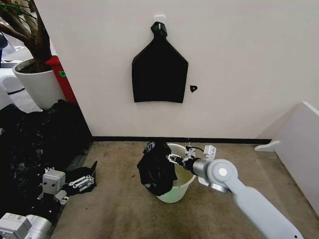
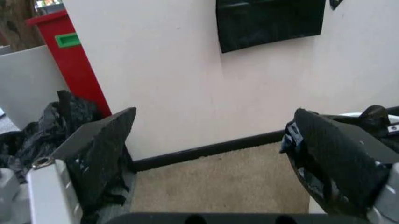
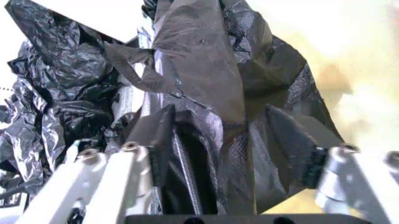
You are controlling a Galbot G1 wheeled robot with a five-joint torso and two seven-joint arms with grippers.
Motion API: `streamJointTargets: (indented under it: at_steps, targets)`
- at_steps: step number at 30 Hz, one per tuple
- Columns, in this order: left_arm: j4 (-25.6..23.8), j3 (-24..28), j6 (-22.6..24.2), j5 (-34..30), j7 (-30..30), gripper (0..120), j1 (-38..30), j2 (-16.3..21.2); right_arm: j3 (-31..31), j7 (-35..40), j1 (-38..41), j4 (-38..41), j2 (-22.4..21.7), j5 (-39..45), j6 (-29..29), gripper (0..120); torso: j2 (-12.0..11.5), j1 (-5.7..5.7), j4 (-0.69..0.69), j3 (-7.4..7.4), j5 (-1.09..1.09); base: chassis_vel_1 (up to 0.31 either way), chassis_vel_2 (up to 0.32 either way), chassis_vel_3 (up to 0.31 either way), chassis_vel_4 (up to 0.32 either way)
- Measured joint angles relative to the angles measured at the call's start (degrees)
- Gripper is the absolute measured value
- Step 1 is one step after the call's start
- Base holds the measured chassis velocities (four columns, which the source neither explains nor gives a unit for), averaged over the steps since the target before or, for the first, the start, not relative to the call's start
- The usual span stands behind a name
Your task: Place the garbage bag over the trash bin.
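Observation:
The cream-white trash bin [image 1: 182,187] stands on the carpet near the wall. The glossy black garbage bag [image 1: 155,172] hangs crumpled over its left rim and down the outer side. My right gripper [image 1: 172,159] reaches across the bin's mouth to the bag. In the right wrist view the gripper [image 3: 224,140] is open, and folds of the bag [image 3: 206,70] lie between its spread fingers. My left gripper [image 1: 83,182] is held high at the left, well apart from the bin. It is open [image 2: 209,126], with scraps of black plastic around its fingers.
A flat black bundle [image 1: 159,74] hangs on the wall above the bin. A big mass of black plastic [image 1: 35,139] covers the floor at the left, below a white plant pot [image 1: 37,82] and a red container [image 1: 63,78]. A white panel [image 1: 299,149] stands at the right.

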Motion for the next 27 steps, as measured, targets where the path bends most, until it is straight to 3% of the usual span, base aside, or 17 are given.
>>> streamJointTargets:
  at_steps: [13, 21, 27]
  targets:
    - [0.0, 0.9, 0.0, 0.4, 0.2, 100, -0.5, 0.3, -1.0, 1.0, 0.6, -1.2, 1.1, -1.3, 1.1, 1, 0.0, 0.00, 0.00, 0.00, 0.00, 0.000, 0.000, 0.000, 0.000]
    - [0.0, 1.8, 0.1, 0.4, 0.2, 100, -1.0, 1.4, -1.3, 1.4, 0.2, -0.4, 1.0, -2.4, 1.5, 0, 0.0, 0.00, 0.01, 0.00, 0.01, 0.000, 0.000, 0.000, 0.000]
    - [2.1, 6.0, 1.6, -0.6, -2.0, 100, -3.9, 7.5, -0.9, 2.8, -0.1, 3.5, -0.9, -3.9, 2.7, 0, 0.0, 0.00, 0.00, 0.00, 0.00, 0.000, 0.000, 0.000, 0.000]
